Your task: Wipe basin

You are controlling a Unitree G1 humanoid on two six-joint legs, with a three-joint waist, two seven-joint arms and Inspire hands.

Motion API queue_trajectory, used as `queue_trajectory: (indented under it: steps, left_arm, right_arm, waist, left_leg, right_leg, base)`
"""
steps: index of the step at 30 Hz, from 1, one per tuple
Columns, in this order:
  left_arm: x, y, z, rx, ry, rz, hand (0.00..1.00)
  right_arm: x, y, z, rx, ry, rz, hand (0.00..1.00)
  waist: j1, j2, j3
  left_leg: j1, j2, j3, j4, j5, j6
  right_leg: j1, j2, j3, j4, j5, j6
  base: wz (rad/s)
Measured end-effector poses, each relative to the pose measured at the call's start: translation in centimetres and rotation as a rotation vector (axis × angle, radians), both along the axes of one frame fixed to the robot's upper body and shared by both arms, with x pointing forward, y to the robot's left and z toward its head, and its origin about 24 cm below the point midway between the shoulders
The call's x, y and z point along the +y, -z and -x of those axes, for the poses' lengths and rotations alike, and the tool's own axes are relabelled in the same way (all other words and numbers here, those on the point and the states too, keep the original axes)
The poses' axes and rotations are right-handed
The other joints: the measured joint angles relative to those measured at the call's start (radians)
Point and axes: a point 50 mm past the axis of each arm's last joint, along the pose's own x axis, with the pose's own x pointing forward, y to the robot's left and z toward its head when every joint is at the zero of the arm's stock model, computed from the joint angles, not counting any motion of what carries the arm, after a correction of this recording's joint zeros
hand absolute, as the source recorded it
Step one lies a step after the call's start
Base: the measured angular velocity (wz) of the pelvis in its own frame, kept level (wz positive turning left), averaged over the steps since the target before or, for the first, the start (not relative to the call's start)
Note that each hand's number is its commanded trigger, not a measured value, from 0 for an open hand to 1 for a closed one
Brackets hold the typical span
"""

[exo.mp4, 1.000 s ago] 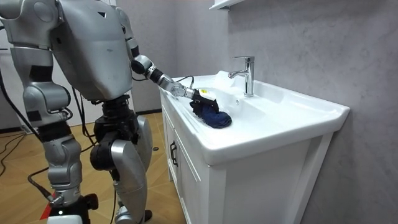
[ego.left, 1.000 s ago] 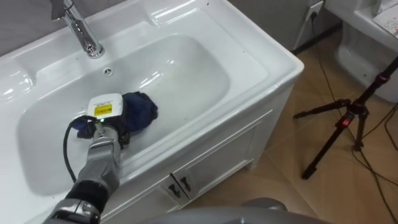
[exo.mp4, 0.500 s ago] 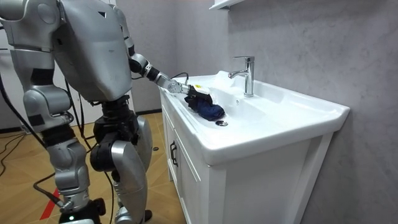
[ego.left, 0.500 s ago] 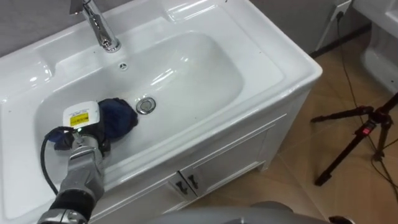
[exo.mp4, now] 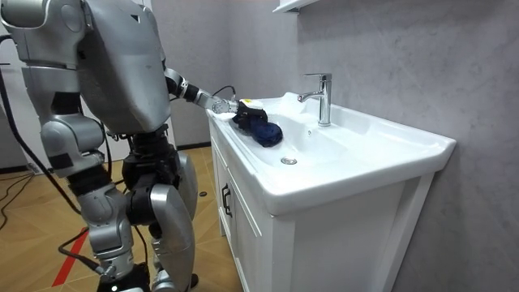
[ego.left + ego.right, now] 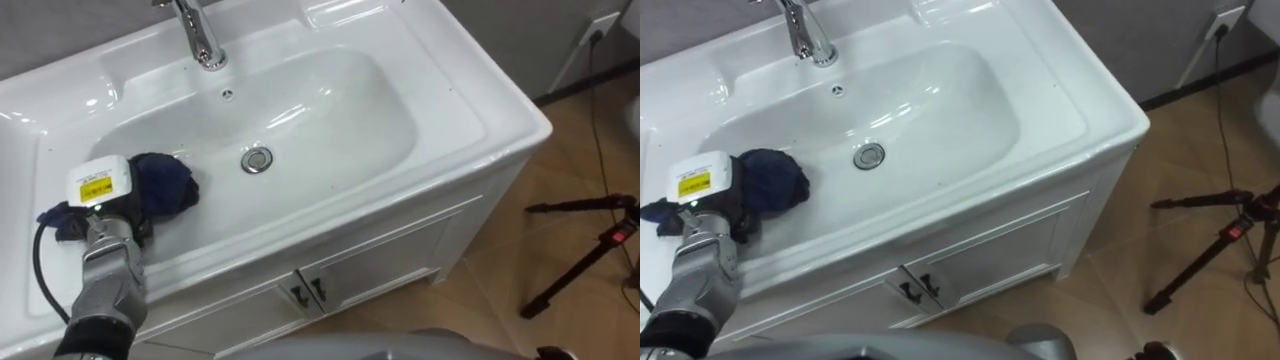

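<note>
One hand, the left hand (image 6: 102, 188), is shown with a dark blue cloth (image 6: 165, 185) at the left end of the basin (image 6: 330, 110). The cloth is bunched beneath and ahead of the hand, with a tail lying behind it toward the left rim. Whether the cloth is gripped or merely pressed flat cannot be told, since the underside of the hand is covered. The cloth rests on the bowl's left slope, near the drain (image 6: 258, 159) but apart from it. Farther out, the faucet (image 6: 200, 35) stands at the back ledge, and the cabinet doors (image 6: 360, 270) are seen shut below the front edge. In the room view, the robot is seen standing at the basin's front, its left arm reached over the rim.

No dirt or wet streaks can be made out, so progress is only judged: wiping is under way at the left end, while the right slope and the surrounding ledge appear left to be covered.
</note>
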Motion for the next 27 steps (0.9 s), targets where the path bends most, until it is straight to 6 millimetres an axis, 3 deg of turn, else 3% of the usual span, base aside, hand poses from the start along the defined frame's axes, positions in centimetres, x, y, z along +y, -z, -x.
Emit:
queue_trajectory:
  steps: [8, 10, 14, 23, 27]
  left_arm:
    - [-0.8, 0.4, 0.2, 0.019, 0.031, -0.001, 1.00]
    - [-1.3, 0.7, 0.2, 0.020, 0.045, 0.003, 1.00]
    - [-1.8, 0.8, 0.1, 0.023, 0.056, 0.011, 1.00]
    - [-3.3, 1.4, -0.1, 0.068, 0.062, 0.017, 1.00]
    - [-4.9, 1.6, -1.2, 0.063, 0.084, 0.041, 1.00]
  right_arm:
    - [0.2, 0.1, 0.3, 0.006, 0.007, -0.016, 0.00]
    - [0.6, 0.3, 0.6, 0.024, -0.008, -0.033, 0.00]
    - [0.9, 0.4, 0.8, 0.036, -0.020, -0.039, 0.00]
    - [2.1, 0.9, 1.8, 0.085, -0.047, -0.081, 0.00]
    - [3.3, 1.3, 2.3, 0.131, -0.067, -0.105, 0.00]
  waist:
    - [-0.002, -0.010, 0.0020]
    - [-0.004, -0.023, 0.0091]
    - [-0.009, -0.032, 0.0087]
    - [-0.063, -0.040, 0.0086]
    - [-0.084, -0.075, 0.0160]
  left_leg:
    - [0.007, -0.001, 0.001, -0.001, 0.000, 0.000]
    - [0.016, 0.000, 0.001, -0.002, 0.000, 0.000]
    - [0.017, -0.002, 0.003, -0.005, 0.000, 0.000]
    - [0.021, -0.004, 0.004, -0.007, 0.000, 0.000]
    - [0.030, -0.006, 0.019, -0.008, 0.000, 0.000]
  right_leg:
    - [0.004, 0.001, 0.003, 0.002, 0.000, 0.000]
    - [0.016, 0.000, 0.003, 0.001, -0.003, 0.000]
    - [0.017, -0.001, 0.004, -0.002, -0.004, 0.002]
    - [0.017, -0.002, 0.008, 0.001, -0.008, 0.004]
    - [0.011, -0.002, 0.023, 0.024, -0.023, 0.005]
  base:
    - [0.00]
    - [0.00]
    - [0.01]
    - [0.00]
    - [-0.07]
